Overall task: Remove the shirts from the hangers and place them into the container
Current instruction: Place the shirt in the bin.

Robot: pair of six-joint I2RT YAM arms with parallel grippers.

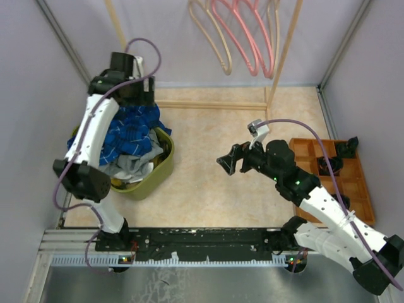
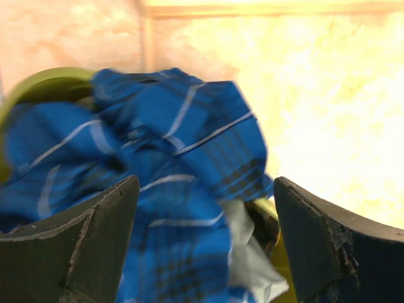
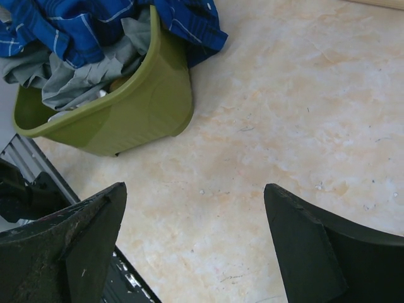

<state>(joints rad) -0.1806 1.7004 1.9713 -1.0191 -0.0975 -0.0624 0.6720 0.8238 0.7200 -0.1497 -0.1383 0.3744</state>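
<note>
On the beige worktop (image 1: 214, 183), the left tool (image 2: 203, 211) and the right tool (image 3: 196, 211) stand wide open and empty, the blue shirt (image 2: 183, 145) heaped in the container (image 1: 165, 161) beneath the left one.

The top shirt (image 1: 129, 129) is bright blue with thin white check lines. Below it lies a plain grey shirt (image 3: 82, 79). The basin (image 1: 162, 165) is olive green. Some of the hangers are pink (image 1: 251, 65) and some pale wood-coloured. The tabletop (image 1: 208, 183) is mottled beige. The tray (image 1: 356, 189) is orange and the parts (image 1: 346, 148) in it are black. My arms (image 1: 95, 126) are white with black joints and trail purple cables (image 1: 144, 43). My left fingers (image 2: 82, 252) and right fingers (image 3: 315, 259) are black. The walls (image 1: 25, 76) are pale lilac-grey.
</note>
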